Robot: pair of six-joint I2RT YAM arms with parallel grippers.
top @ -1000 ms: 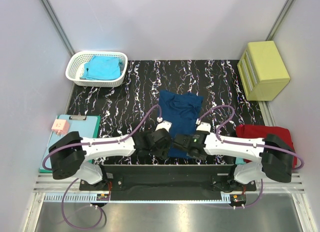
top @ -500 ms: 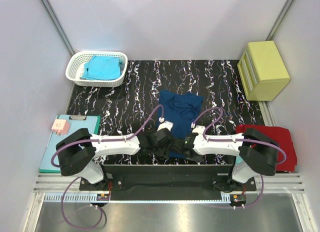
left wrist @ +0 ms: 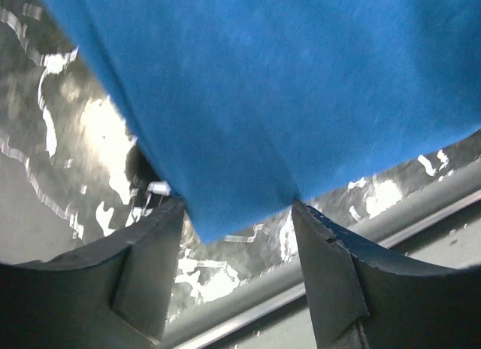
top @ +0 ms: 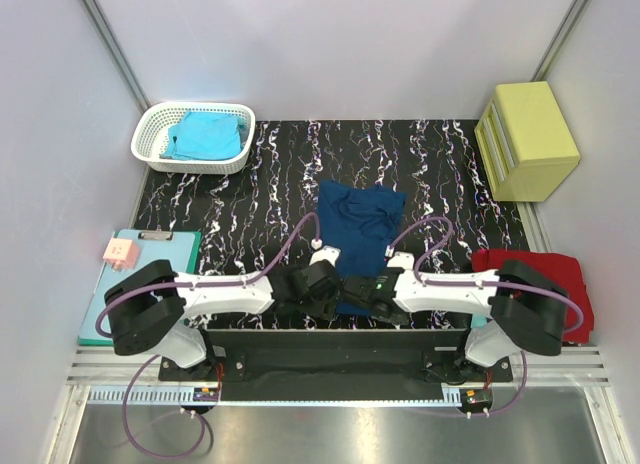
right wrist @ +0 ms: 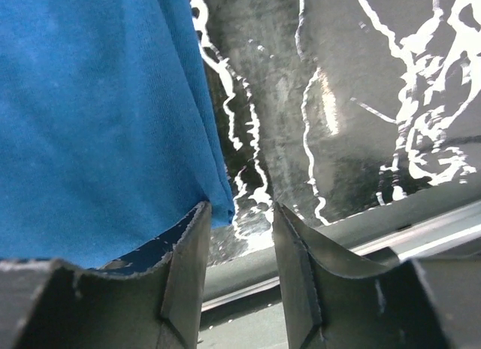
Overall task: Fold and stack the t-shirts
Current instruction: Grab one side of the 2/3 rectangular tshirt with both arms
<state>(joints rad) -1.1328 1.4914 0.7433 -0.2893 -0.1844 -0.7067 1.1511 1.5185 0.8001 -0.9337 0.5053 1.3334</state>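
Worry: left gripper (left wrist: 237, 206) and right gripper (right wrist: 240, 207) sit jaws apart at near corners of the navy t-shirt (top: 358, 224), so closing may miss cloth.

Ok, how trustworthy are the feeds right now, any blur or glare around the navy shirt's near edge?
Left wrist: the navy t-shirt is soft and out of focus up close, with blown-out glare on the glossy mat. Right wrist: sharper, the knit shows, one bright streak on the mat. Top external: even light, crisp, but the arms hide the shirt's near edge.
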